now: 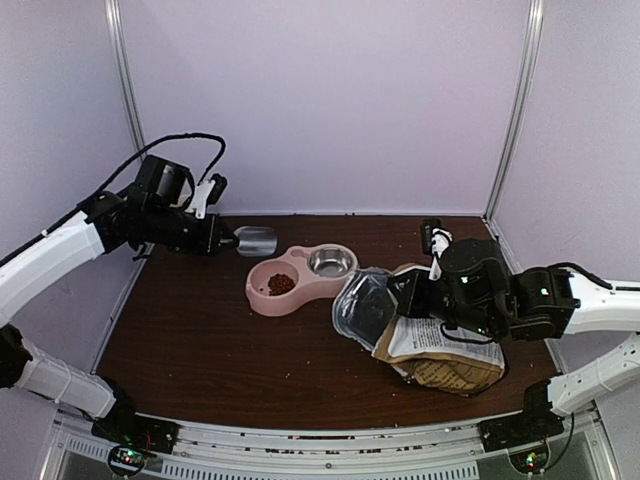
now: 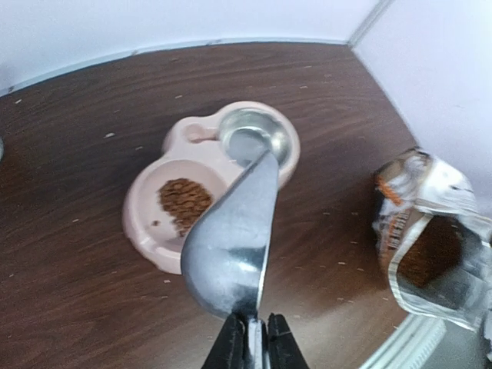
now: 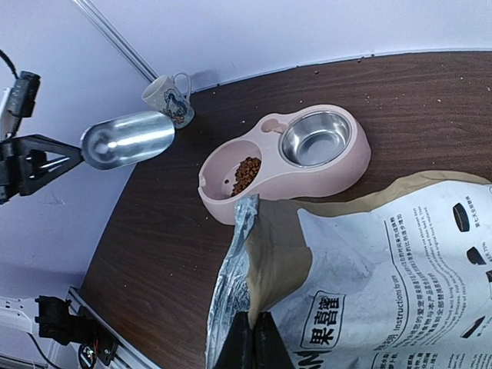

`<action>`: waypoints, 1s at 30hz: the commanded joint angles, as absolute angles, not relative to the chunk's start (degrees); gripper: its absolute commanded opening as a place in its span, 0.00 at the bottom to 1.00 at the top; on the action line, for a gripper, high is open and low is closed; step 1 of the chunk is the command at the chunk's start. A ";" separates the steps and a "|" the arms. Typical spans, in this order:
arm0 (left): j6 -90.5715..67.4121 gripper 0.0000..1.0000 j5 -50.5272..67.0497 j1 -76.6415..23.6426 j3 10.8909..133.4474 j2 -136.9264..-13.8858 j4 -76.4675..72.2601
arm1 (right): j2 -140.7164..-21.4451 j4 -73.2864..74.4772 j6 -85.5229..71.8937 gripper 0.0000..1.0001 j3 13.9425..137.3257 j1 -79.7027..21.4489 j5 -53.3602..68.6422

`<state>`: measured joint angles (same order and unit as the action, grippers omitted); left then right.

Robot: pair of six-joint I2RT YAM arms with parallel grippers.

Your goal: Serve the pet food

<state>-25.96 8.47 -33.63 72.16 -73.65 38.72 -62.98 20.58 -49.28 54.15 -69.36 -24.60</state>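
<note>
Closest to the near edge, on the right side of the surface point(image 1: 190, 350), the paper bag point(image 1: 445, 352) lies slumped with its foil-lined mouth turned left toward the middle. The right gripper point(image 3: 254, 329) has its jaws pressed together on the mouth's rim, holding it up and open. Something brown shows inside, probably more kibble.

Just beyond the mouth, around the centre, sits the pink double bowl point(image 1: 296, 257). It is so close to the bag's lip that I cannot tell whether they touch. The pet food point(image 1: 281, 283) is a small heap in its left compartment, and the steel cup point(image 1: 331, 262) on the right holds nothing.

Farther back, toward the rear left corner, the left gripper point(image 1: 225, 240) pinches the handle of a metal scoop point(image 1: 257, 241). The scoop hangs above the surface with its long axis pointing right and its open end just short of the bowl. I see no pellets in it.

So the bag's mouth lies right and nearward from the scoop, past the bowl, and the left arm is the one that would have to reach across.
</note>
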 commanded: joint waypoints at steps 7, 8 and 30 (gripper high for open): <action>-35.67 0.00 20.39 -49.13 63.11 -63.80 36.25 | -68.47 18.30 -45.00 0.00 55.71 -71.00 -22.07; -36.75 0.00 20.45 -50.14 62.59 -63.21 35.44 | -69.08 17.98 -45.00 0.00 55.86 -71.41 -22.04; -42.48 0.00 -5.83 -62.37 69.88 -94.27 20.63 | -76.20 25.57 -45.46 0.00 64.43 -77.43 -27.31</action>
<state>-42.30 6.52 -61.56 63.37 -86.85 24.64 -77.54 22.44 -45.69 61.12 -76.82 -23.18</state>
